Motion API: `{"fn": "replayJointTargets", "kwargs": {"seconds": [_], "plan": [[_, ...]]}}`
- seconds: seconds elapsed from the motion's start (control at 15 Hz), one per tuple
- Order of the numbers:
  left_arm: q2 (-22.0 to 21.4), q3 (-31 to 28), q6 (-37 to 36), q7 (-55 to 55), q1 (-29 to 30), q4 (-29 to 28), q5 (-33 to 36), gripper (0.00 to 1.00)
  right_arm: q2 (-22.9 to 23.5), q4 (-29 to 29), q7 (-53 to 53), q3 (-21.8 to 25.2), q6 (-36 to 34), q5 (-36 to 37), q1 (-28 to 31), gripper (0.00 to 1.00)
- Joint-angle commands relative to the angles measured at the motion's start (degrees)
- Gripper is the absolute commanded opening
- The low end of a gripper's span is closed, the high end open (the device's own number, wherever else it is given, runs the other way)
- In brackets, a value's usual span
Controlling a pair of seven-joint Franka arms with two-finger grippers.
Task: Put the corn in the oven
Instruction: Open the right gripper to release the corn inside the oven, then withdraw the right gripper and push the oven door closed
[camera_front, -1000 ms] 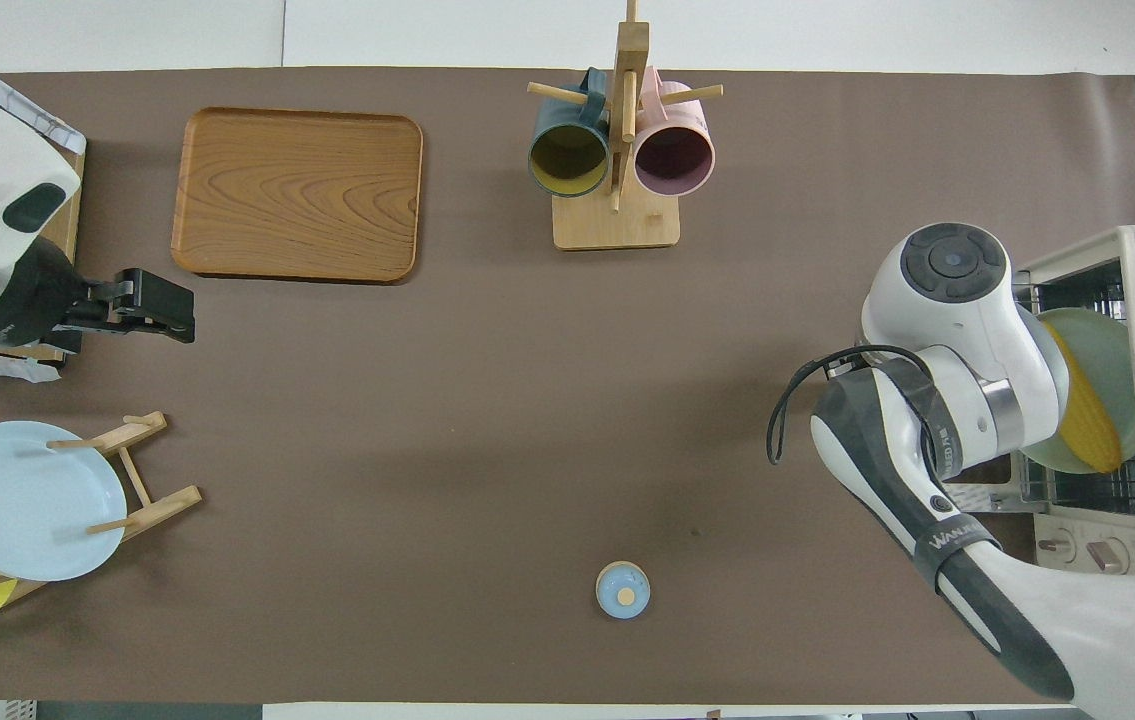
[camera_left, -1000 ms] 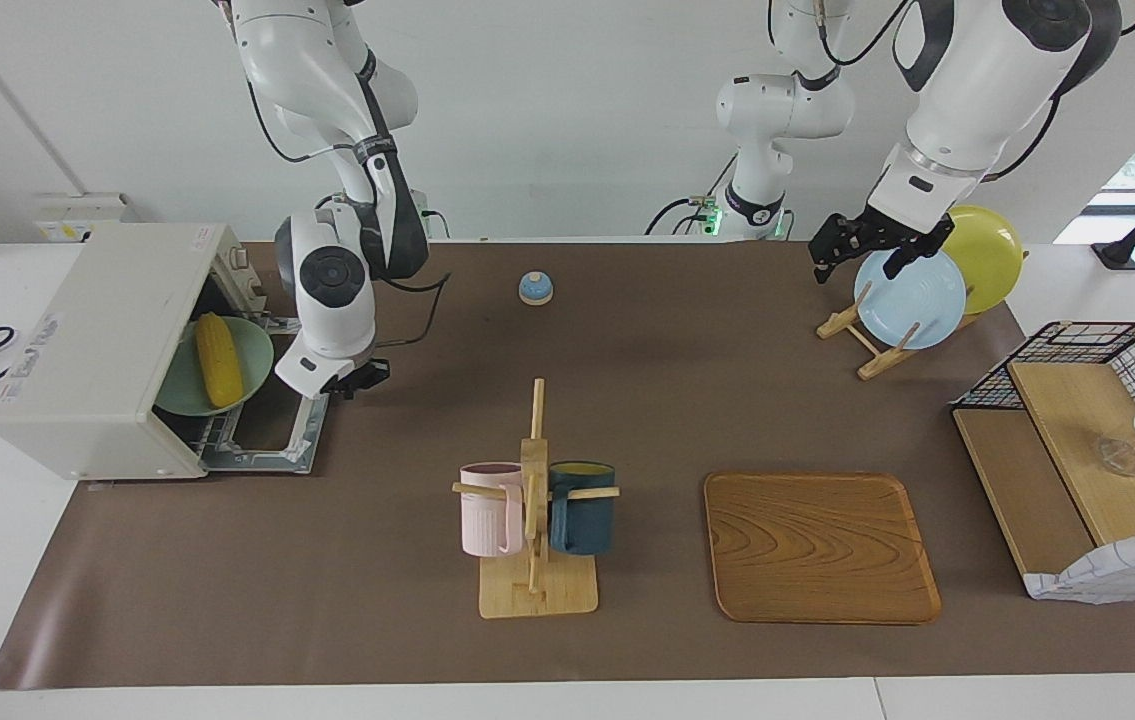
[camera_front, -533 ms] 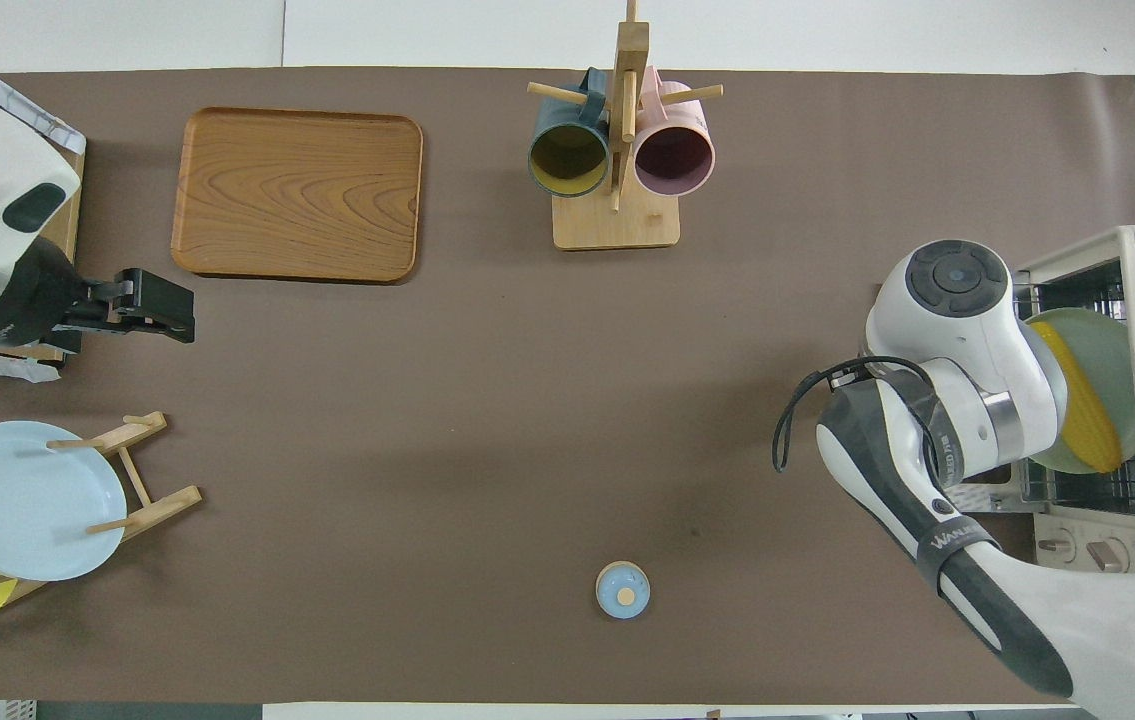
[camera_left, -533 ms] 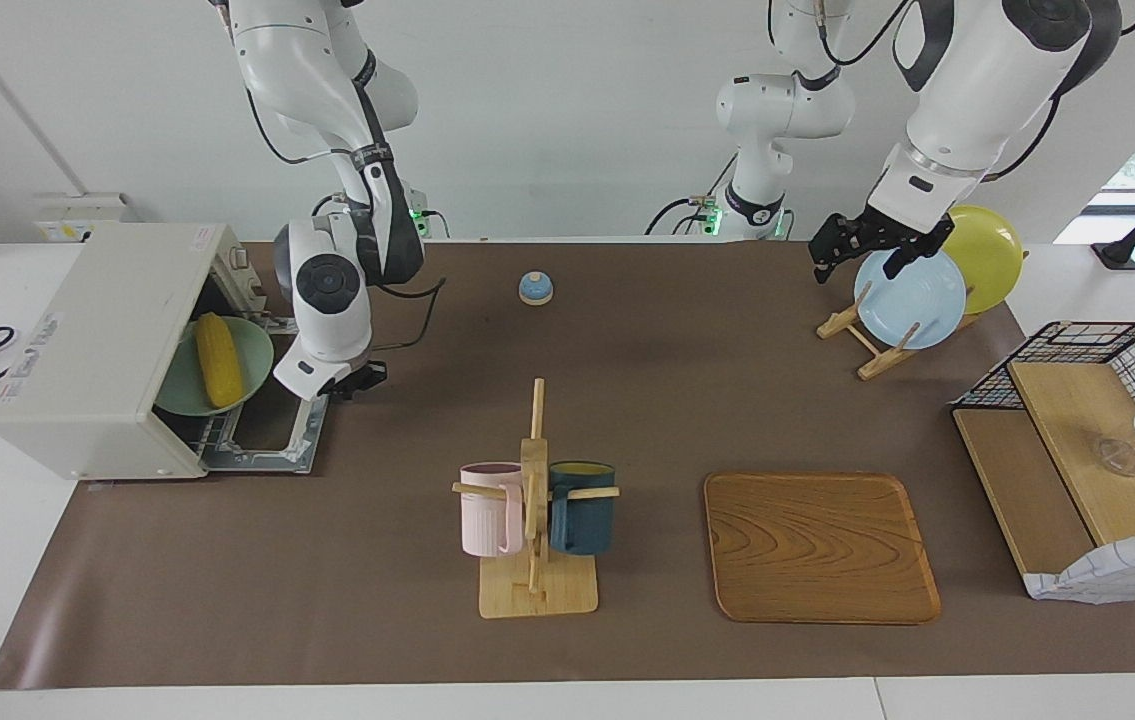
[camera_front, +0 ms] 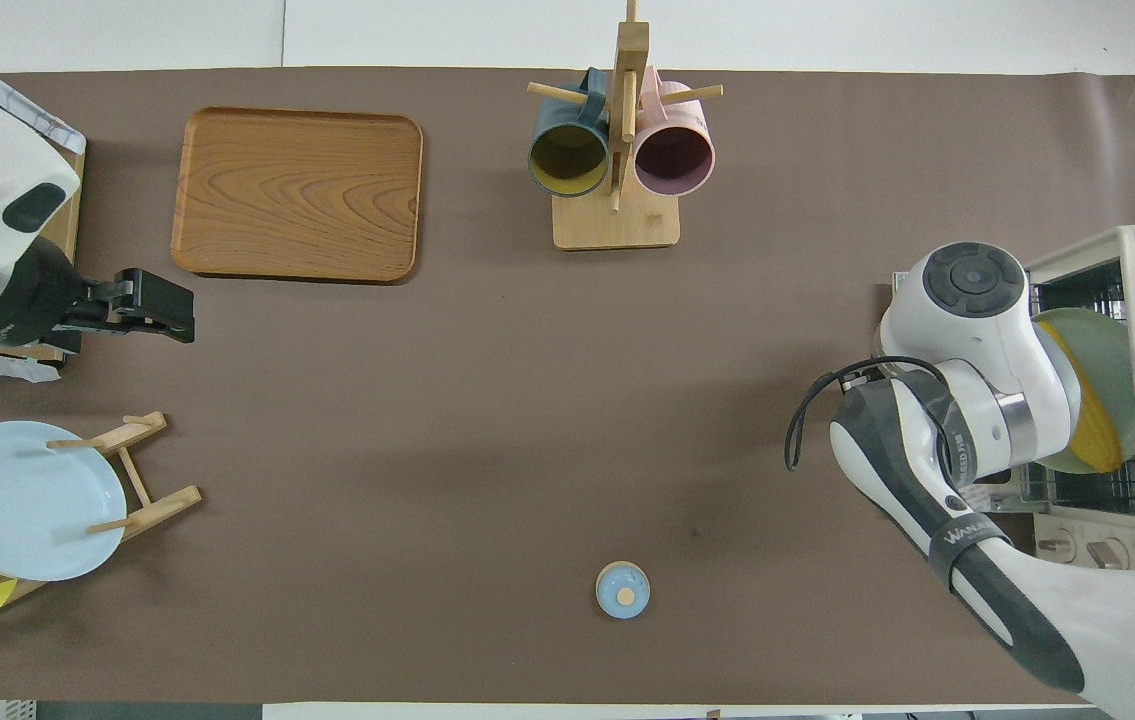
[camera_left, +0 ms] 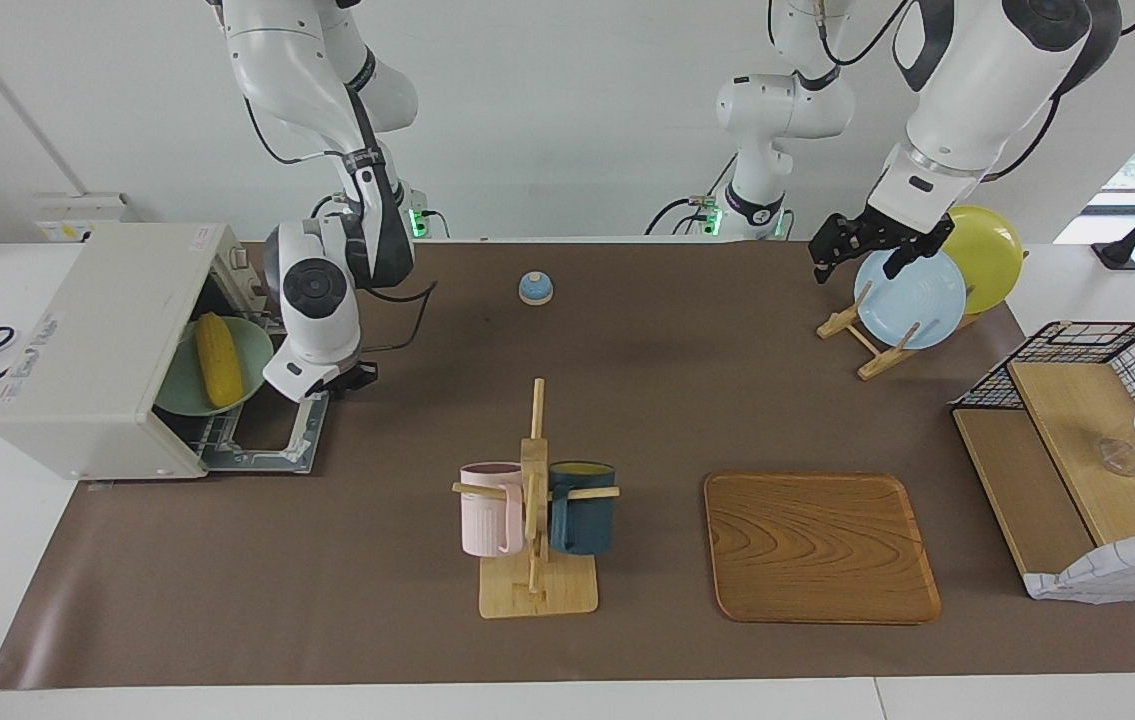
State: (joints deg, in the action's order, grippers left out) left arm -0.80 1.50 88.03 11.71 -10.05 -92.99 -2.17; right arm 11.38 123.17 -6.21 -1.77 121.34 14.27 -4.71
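Note:
The yellow corn lies on a green plate on the rack inside the off-white oven at the right arm's end of the table. The oven's door hangs open and lies flat. My right gripper is shut and sits low at the door's outer edge, near the middle of that edge. In the overhead view the right arm covers that gripper and part of the corn. My left gripper waits, open and empty, above the table between the plate rack and the tray.
A wooden mug rack with a pink and a dark blue mug stands mid-table, a wooden tray beside it. A blue plate and a yellow plate stand in a rack. A small blue bell sits near the robots. A wire shelf stands at the left arm's end.
The right arm's hand has shifted a little toward the oven, with its gripper staying shut at the door's edge. The corn, the plate and the left arm have not moved.

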Motion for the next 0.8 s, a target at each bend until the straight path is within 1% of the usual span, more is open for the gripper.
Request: {"fn": "replayJointTargets", "kwargs": {"seconds": [0.0,0.2,0.4,0.67,0.73], "plan": [[-0.43,0.35,-0.49,-0.37,0.73,-0.17,-0.73,1.00,-1.10,1.02,0.58,-0.26,-0.40,0.23,0.66,0.00],[-0.43,0.35,-0.40,-0.37,0.73,-0.17,-0.73,1.00,-2.15,-0.12,2.76,-0.17,-3.82,1.99,0.84,0.00],[-0.43,0.35,-0.40,-0.37,0.73,-0.17,-0.81,1.00,-4.52,-1.96,9.52,-0.08,-7.95,2.17,3.90,0.00],[-0.43,0.35,-0.40,-0.37,0.73,-0.17,-0.73,1.00,-5.93,-8.54,18.06,0.10,-17.17,3.57,7.16,0.00],[-0.43,0.35,-0.40,-0.37,0.73,-0.17,-0.73,1.00,-6.19,-9.34,19.38,0.10,-18.50,3.75,7.86,0.00]]}}
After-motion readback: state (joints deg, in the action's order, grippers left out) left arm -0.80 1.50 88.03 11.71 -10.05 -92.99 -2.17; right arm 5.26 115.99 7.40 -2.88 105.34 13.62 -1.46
